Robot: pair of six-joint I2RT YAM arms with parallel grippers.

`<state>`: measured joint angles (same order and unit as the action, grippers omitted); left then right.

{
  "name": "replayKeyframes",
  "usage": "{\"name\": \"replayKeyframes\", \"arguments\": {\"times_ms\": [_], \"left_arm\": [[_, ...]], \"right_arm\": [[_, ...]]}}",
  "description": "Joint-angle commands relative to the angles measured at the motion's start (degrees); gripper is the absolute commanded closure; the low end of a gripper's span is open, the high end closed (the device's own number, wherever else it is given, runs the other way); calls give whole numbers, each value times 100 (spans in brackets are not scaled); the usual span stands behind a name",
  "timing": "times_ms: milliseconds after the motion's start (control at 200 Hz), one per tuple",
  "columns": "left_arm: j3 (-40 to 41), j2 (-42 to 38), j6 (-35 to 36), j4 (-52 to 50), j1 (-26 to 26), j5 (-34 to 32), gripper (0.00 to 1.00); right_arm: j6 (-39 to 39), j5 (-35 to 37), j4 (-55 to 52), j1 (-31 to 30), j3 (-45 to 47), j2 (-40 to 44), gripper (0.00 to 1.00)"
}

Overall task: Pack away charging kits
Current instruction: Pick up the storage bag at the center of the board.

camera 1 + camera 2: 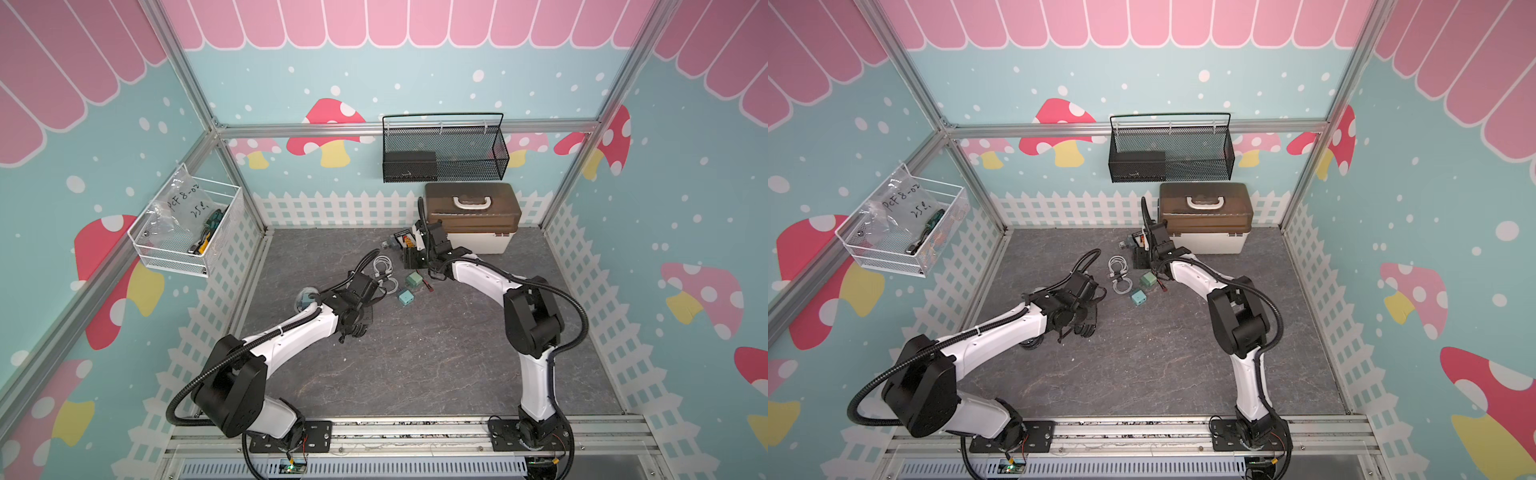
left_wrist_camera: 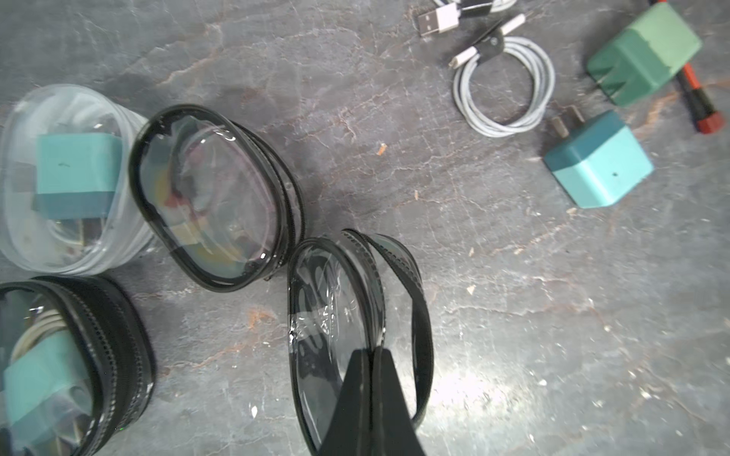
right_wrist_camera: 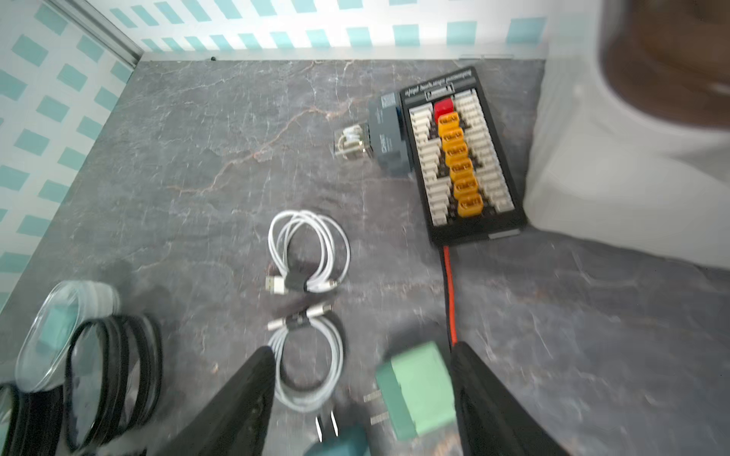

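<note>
Over the grey tabletop (image 1: 415,365), in both top views, we find the green adapter (image 1: 413,279) (image 1: 1147,279) and the teal adapter (image 1: 405,296) (image 1: 1138,297) lying loose just beside the white coil (image 1: 383,266) and the grey coil (image 1: 389,285), between the two arms; each wrist hides its own fingers, so neither jaw can be read from above. A clear pouch (image 1: 307,297) holding a teal cube peeks from behind the left arm (image 1: 291,332) in a top view. From the left wrist, we see the left gripper (image 2: 373,351) pinched tight on the rim of the unzipped pouch (image 2: 335,312); a black-rimmed pouch (image 2: 217,197) is too glary to read, and a corner pouch (image 2: 59,367) is cut off by the frame. From the right wrist, blurred, the right gripper (image 3: 361,349) stands wide apart astride the green adapter (image 3: 418,391), clamping nothing; whether a finger touches it we cannot tell. The teal adapter (image 3: 339,442) is cropped, and the grey coil (image 3: 308,367) runs partly behind a finger.
</note>
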<state>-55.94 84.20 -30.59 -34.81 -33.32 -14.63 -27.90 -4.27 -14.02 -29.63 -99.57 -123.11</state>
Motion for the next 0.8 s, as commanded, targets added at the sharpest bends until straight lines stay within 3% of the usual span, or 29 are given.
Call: {"name": "replayKeyframes", "arguments": {"times_ms": [0,135,240,605,715,795], "left_arm": [[50,-93,122,141,49,333,100],[-3,-36,98,133,71,362,100],[-37,-53,106,129,80,392,100],[9,-313,106,50,92,383,100],[52,-417,97,40,93,405,100],[50,-448,90,44,97,406,100]], "right_arm": [[359,-68,-1259,-83,-1209,-909,32],[597,-150,-2224,-179,-2952,-2105,35],[723,-119,-2620,-301,-3806,-2675,36],[613,-51,-2680,-381,-4657,-3379,39],[492,-178,-2754,-385,-5069,-3601,44],[355,-264,-2596,-386,-5075,-3622,53]]}}
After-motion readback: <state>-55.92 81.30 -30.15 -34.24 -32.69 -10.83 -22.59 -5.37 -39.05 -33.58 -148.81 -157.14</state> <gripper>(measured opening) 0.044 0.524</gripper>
